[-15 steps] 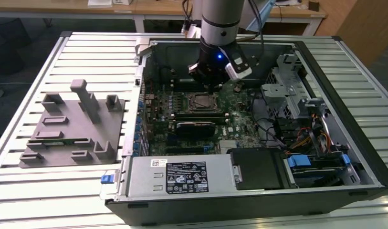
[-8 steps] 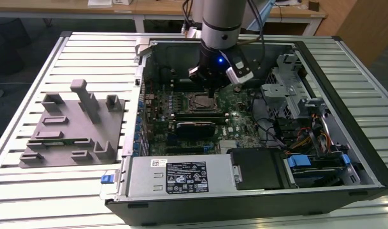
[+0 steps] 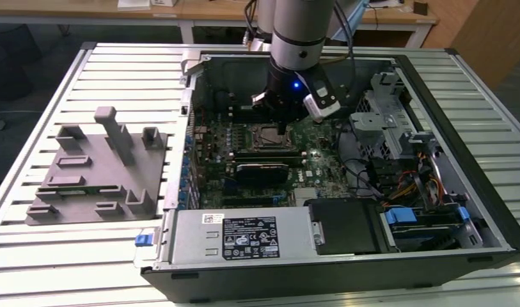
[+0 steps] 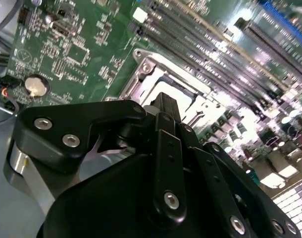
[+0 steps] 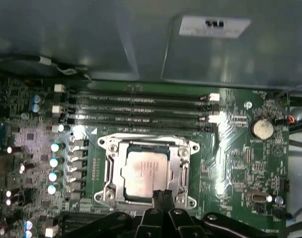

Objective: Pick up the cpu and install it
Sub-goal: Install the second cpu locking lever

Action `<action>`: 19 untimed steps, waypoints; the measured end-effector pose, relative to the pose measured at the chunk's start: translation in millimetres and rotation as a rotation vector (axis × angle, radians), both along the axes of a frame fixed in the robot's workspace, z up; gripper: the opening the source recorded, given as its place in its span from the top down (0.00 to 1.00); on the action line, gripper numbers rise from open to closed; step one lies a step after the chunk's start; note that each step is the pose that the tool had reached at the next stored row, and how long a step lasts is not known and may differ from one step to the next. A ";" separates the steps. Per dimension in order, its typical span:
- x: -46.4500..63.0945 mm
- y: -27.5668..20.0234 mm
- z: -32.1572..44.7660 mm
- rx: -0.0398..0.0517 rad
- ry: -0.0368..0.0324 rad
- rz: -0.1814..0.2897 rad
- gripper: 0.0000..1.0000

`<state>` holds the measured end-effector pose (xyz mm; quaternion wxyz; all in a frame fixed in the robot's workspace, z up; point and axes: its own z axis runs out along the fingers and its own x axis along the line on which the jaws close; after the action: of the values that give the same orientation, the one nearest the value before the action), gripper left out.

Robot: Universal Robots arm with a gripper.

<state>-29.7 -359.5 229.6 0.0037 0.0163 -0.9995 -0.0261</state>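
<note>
One chip, the cpu (image 5: pixel 145 172), already lies in its socket (image 5: pixel 146 144); my hand (image 5: pixel 161 196) hovers at its six o'clock edge, fingers together and empty. I judge seating nearly done.

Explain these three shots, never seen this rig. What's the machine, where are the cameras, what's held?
The grey column in the exterior view is a robot arm reaching down into an open PC case that lies on a slatted table. That camera stands off the arm. The two wrist views come from cameras riding on the arm near its wrist, so they look along the tool at the green motherboard.

In the first wrist view, the cpu, a small silvery square, sits inside the metal-framed socket. The black tool is right at the socket's edge, with its fingertips together at the edge of the cpu; it holds nothing.

On the table at the exterior view's left lies a grey slotted block.
</note>
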 end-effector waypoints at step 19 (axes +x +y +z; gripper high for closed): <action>-0.6 -20.2 -0.5 0.0010 -0.0001 0.030 0.89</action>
<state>-30.3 -379.8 229.1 0.0040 0.0313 -0.9992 -0.0265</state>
